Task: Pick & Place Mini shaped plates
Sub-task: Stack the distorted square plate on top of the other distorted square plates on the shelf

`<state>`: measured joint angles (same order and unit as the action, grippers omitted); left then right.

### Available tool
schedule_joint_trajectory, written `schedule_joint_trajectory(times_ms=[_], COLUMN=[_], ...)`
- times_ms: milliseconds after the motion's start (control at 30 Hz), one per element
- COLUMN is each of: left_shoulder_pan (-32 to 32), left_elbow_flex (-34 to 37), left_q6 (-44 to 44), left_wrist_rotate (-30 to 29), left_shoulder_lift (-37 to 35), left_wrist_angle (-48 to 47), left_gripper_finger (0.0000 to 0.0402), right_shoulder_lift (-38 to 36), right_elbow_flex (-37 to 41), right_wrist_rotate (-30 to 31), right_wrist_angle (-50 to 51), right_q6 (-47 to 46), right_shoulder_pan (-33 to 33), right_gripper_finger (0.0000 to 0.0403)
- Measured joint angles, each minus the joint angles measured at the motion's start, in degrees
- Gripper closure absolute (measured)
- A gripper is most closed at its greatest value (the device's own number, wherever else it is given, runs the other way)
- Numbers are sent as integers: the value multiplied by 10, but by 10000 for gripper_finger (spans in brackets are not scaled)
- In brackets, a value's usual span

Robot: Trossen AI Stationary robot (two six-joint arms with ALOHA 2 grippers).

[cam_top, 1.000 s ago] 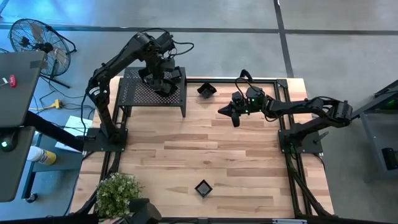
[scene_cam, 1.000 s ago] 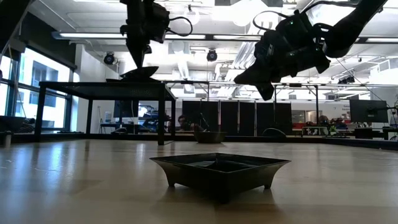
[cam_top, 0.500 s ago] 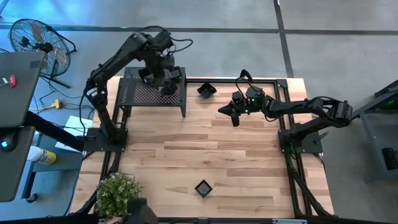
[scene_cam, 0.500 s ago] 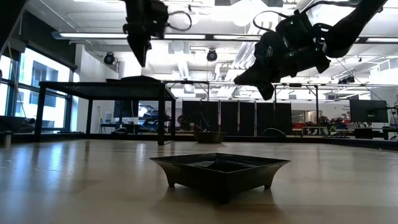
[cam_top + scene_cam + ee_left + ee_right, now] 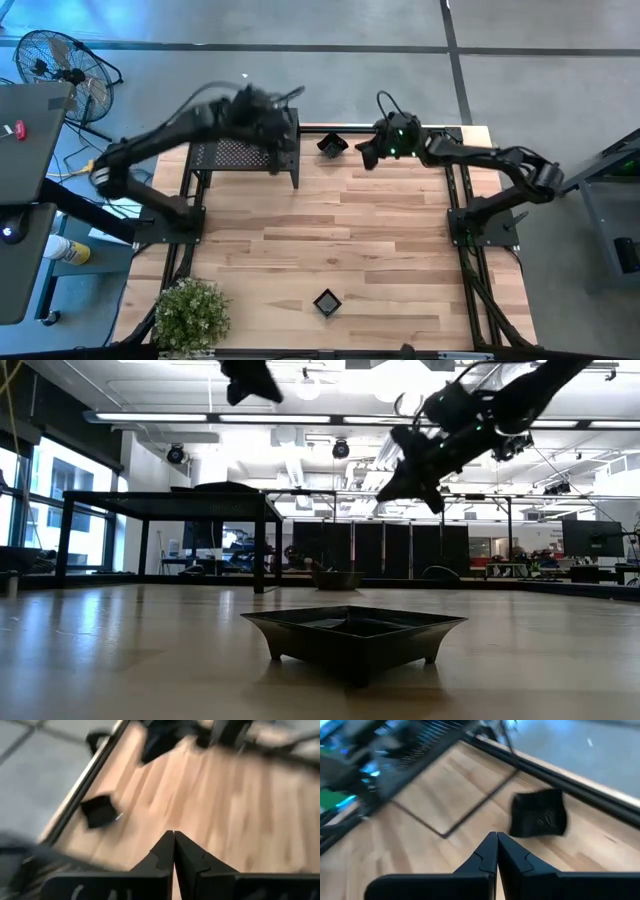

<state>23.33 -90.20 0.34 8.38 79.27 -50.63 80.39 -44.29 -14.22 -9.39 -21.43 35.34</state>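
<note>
Three small glossy black plates show. A square one (image 5: pixel 326 301) stands on its feet near the table's near edge, large in the low view (image 5: pixel 355 632). Another (image 5: pixel 331 144) lies by the far edge, also in the right wrist view (image 5: pixel 539 813) and the left wrist view (image 5: pixel 98 811). A third (image 5: pixel 225 487) lies on top of the black perforated shelf (image 5: pixel 240 152). My left gripper (image 5: pixel 173 837), shut and empty, hangs blurred above the shelf's right end (image 5: pixel 275 118). My right gripper (image 5: pixel 496 837), shut and empty, hovers just right of the far plate (image 5: pixel 365 155).
The shelf stands on thin legs at the table's far left corner. A potted plant (image 5: pixel 188 312) sits at the near left corner. Black frame rails (image 5: pixel 455 200) run along the table's sides. A fan (image 5: pixel 55 60) stands on the floor beyond the left side.
My left gripper has lifted off the plate it held at the shelf top, left it lying there, and risen higher in a fast, blurred swing. My right gripper has moved toward the far edge, closer to the plate there.
</note>
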Motion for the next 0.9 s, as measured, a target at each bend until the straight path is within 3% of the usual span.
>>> schedule_joint_trajectory(times_ms=[200, 400, 633, 900], left_shoulder_pan=[-106, -189, -244, -249], left_elbow_flex=[264, 428, 468, 468], left_q6=[-148, -241, -261, -262], left_wrist_rotate=[-122, -286, -387, -408], left_shoulder_lift=[-137, -236, -289, -293], left_wrist_angle=[316, 472, 468, 456], left_gripper_finger=[400, 401, 401, 401], right_shoulder_lift=[98, 209, 306, 357], right_elbow_flex=[-101, -231, -322, -325], right_wrist_rotate=[-24, -24, -24, -35], right_wrist_angle=[106, 196, 272, 265], right_q6=[9, 84, 175, 179], right_shoulder_pan=[54, 69, 75, 81], right_gripper_finger=[400, 351, 291, 316])
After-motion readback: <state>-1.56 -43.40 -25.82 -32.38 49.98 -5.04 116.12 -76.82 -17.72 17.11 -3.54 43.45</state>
